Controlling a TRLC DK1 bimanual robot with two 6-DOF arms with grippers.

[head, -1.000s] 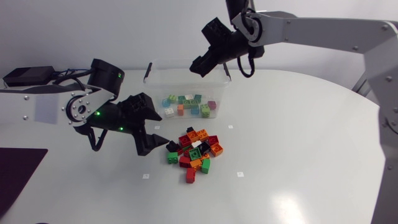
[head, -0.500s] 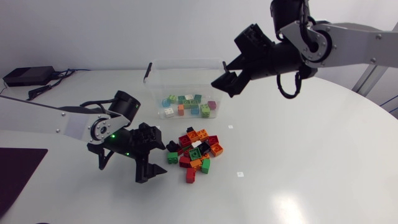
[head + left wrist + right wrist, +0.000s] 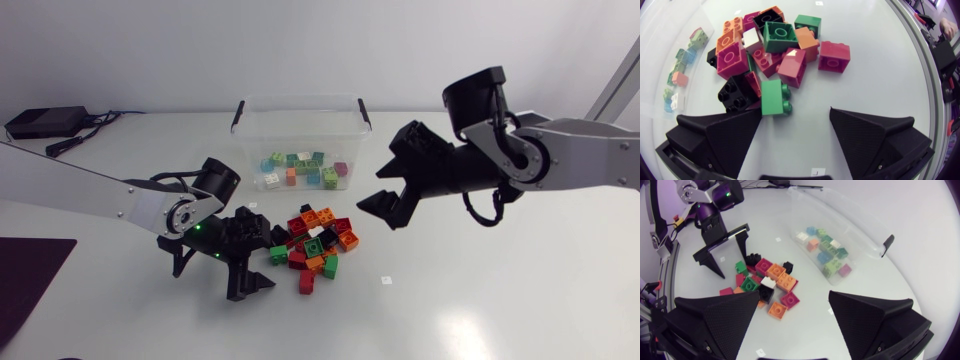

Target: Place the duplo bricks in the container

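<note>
Left jaws open, green brick point(image 3: 774, 98) perhaps touching one, right jaws open

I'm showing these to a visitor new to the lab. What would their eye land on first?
The heap of red, orange, green and black duplo bricks mid-table, with the left gripper open and low beside it, a green brick just ahead of its fingers. Behind the heap stands a clear plastic container holding smaller pastel bricks; the right gripper hangs open at the heap's right.
</note>
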